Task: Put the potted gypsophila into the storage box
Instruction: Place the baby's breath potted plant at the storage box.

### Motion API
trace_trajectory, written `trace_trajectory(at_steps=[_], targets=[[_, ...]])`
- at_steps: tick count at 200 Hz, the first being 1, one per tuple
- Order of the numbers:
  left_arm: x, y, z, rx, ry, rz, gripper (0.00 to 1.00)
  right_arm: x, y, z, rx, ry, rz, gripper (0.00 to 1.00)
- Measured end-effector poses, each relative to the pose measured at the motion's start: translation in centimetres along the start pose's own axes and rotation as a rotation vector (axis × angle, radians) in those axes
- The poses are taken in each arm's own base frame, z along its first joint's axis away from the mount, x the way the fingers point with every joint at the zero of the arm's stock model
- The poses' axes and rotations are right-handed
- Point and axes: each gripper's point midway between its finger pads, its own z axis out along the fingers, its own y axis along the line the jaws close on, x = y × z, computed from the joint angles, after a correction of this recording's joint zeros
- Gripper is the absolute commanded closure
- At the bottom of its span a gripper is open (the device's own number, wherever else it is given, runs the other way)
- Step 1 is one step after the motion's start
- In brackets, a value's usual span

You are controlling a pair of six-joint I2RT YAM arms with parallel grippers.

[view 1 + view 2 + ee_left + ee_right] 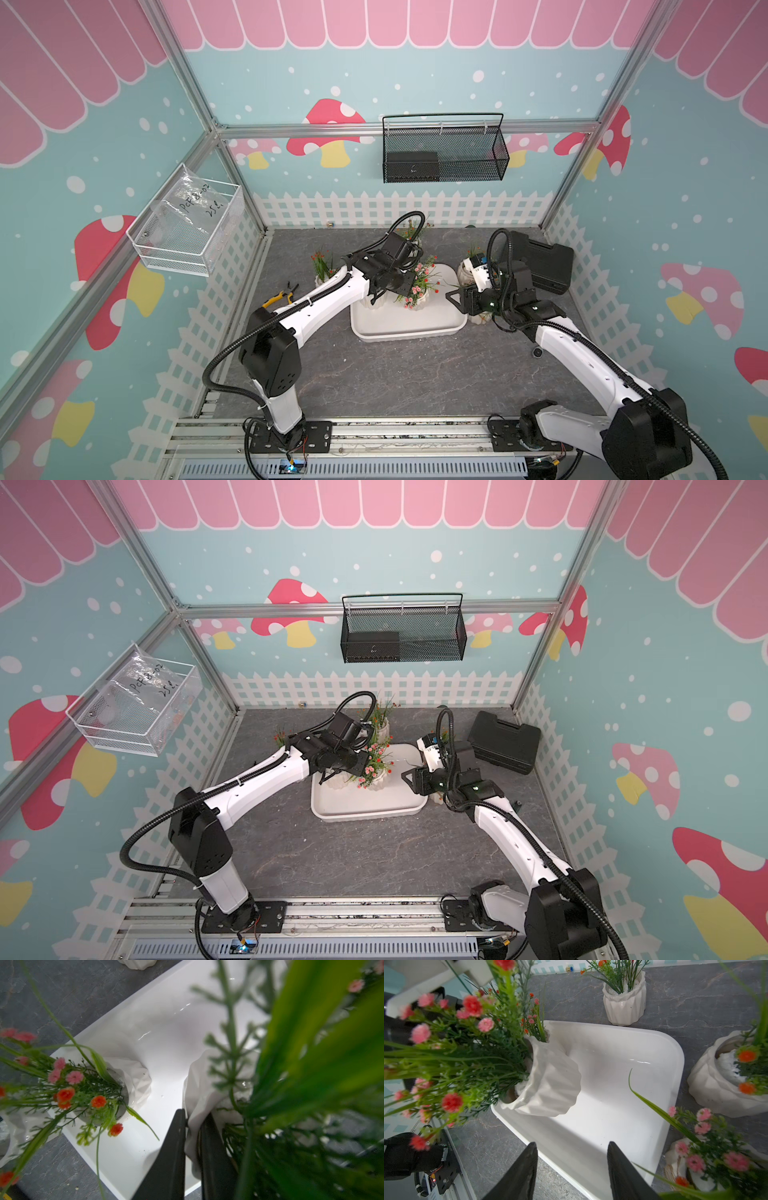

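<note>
Your left gripper (pixel 194 1112) is clamped on a flower pot (pixel 199 1084). Its 2 black fingers (pixel 172 1147) pinch the white ribbed rim, 1 outside the wall and 1 inside among the green stems. That pot is within the outline of the white box (pixel 407 322), on the left arm's side. You cannot tell whether its base rests on the box floor or hangs just above it. A pink-flowered pot (pixel 419 300) stands in the box just beside it, and their foliage is apart.

Your right gripper (pixel 572 1144) hovers over the opposite side of the box. Its fingers (pixel 623 1167) are well apart with nothing between them, and bare box and some grey table show below the gap.

So you have 2 pots in the box and 4 on the grey table (pixel 374 382) outside it:
- The back pot (pixel 624 1001) stands upright beyond the box, near the white fence print.
- The left pot (pixel 322 268) is partly hidden behind the left arm.
- The right pot (pixel 712 1084) stands just beside the box's far right corner.
- The near pot (pixel 679 1153), with pink flowers, sits just outside the box under the right arm.

Yellow-handled pliers (pixel 279 298) lie beside the left arm. A black case (pixel 544 262) sits in the far right corner of the table, and a black mesh basket (pixel 444 153) hangs on the back wall.
</note>
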Motion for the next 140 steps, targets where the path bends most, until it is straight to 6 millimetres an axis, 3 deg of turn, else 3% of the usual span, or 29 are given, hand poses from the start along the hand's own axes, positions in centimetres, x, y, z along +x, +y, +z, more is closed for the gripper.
trace_trajectory(at_steps=[53,86,140], targets=[[0.1,1.5,3.8,-0.099,0.039,-0.020,1.00,-0.1,-0.9,-0.2,0.029,-0.004,0.014,0.44],[-1.0,2.5,4.8,-0.147,0.020,-0.042,1.00,-0.2,-1.3,-0.4,0.040,-0.009,0.020,0.44],[-1.2,4.2,5.8,-0.185,0.015,-0.078,1.00,-0.3,-1.8,-0.5,0.049,-0.015,0.028,0.44]])
